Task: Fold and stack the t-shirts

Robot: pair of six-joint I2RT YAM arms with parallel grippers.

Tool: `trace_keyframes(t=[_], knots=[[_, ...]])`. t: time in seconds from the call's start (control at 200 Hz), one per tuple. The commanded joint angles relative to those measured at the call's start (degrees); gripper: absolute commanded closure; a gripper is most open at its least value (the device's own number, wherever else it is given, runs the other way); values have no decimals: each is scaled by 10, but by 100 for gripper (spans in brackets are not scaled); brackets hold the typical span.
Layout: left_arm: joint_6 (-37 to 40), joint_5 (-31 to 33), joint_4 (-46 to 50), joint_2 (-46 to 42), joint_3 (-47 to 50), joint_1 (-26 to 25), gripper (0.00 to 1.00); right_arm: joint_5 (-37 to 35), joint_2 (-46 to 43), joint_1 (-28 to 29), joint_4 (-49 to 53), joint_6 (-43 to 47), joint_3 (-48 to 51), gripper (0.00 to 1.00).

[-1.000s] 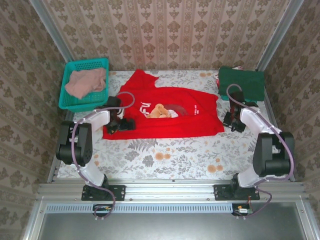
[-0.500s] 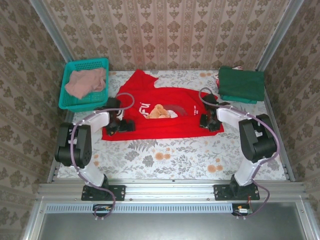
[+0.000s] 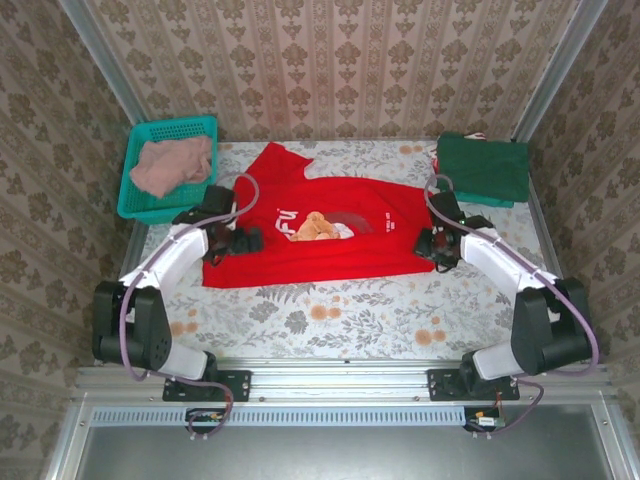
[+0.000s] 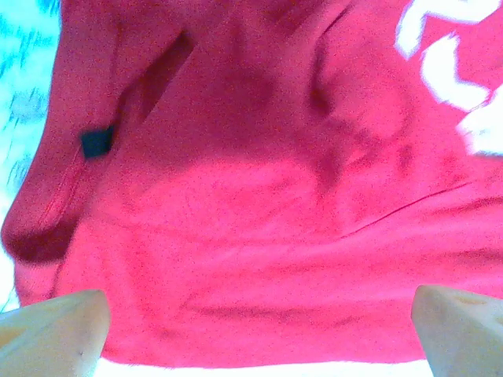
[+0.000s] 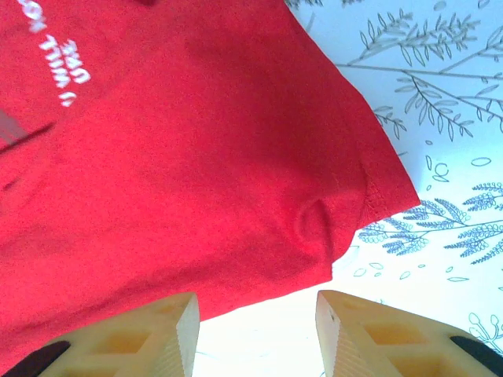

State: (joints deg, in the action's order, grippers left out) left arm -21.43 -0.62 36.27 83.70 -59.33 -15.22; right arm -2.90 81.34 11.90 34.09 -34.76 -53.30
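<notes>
Red tee (image 3: 340, 235), in the middle of the desk (image 3: 330, 310), has had its right edge drawn inward. Right fingers (image 5: 149, 330) stand part-open and empty beside that corner, left fingers (image 4: 55, 326) wide over its left hem. Green tees (image 3: 482, 167) lie stacked; folding the red one, then the pink tee (image 3: 172, 165) in the basket (image 3: 170, 124), remains.

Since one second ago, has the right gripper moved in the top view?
Yes. The right gripper has shifted left, toward the bright red cloth t-shirt; it now lines up with the left edge of the folded dark green t-shirts.

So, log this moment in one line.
red shirt: spread out | left gripper: open over shirt | right gripper: open at shirt corner
</notes>
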Motion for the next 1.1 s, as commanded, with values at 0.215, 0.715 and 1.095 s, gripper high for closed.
trace_keyframes(t=[0.215, 0.715, 1.095], knots=[[-54, -40, -55, 171, -88, -21, 30, 25, 71, 3, -31, 10, -62, 55], [-2, -16, 29, 336, -317, -19, 60, 55, 178, 21, -101, 10, -28, 57], [3, -57, 12, 355, -389, -33, 40, 26, 115, 21, -85, 23, 7, 56]])
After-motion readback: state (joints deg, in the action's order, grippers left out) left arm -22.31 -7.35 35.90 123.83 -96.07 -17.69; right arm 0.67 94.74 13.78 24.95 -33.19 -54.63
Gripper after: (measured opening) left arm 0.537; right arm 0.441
